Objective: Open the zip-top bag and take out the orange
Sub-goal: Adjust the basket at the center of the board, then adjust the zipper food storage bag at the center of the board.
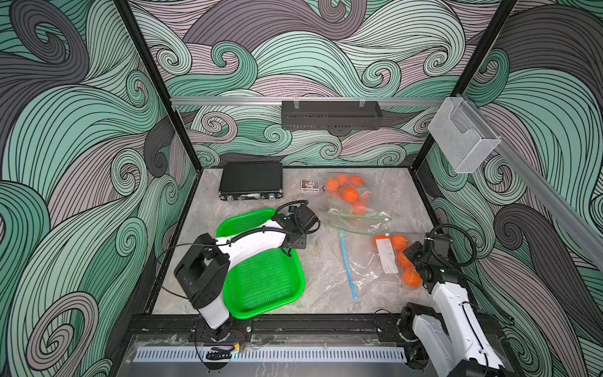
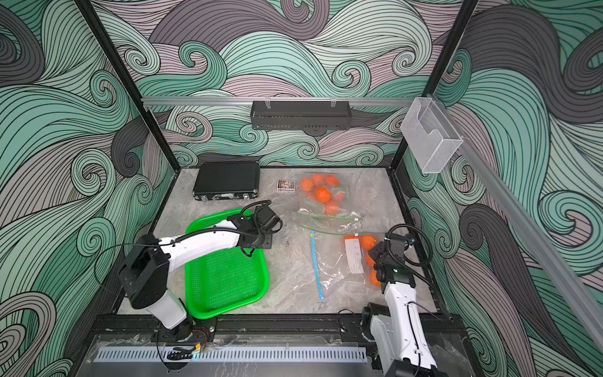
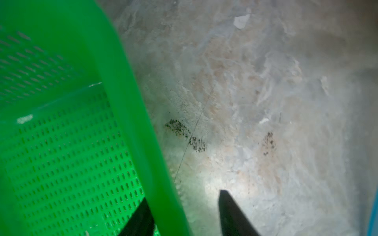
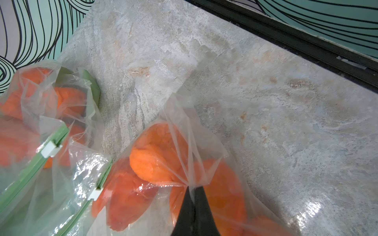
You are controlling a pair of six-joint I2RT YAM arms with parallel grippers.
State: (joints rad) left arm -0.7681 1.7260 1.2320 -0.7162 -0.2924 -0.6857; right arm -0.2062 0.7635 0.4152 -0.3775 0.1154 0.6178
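A clear zip-top bag point(image 1: 365, 261) with a blue zip strip point(image 1: 347, 264) and a white label lies at the right of the table, with an orange point(image 1: 398, 242) and more like it inside. My right gripper point(image 4: 194, 187) is shut on a pinch of this bag's film point(image 4: 184, 130), right over the orange point(image 4: 151, 161), at the bag's end away from the zip point(image 1: 408, 254). My left gripper point(image 3: 183, 195) is open and straddles the green tray's rim point(image 3: 131, 114) with nothing held; both top views show it there point(image 1: 287, 252) point(image 2: 248, 253).
A second clear bag point(image 1: 349, 202) with a green zip point(image 4: 26, 175) holds more oranges behind the first, its mouth gaping. The green tray point(image 1: 261, 287) lies front left. A black case point(image 1: 250, 179) and a small card box point(image 1: 310, 185) sit at the back.
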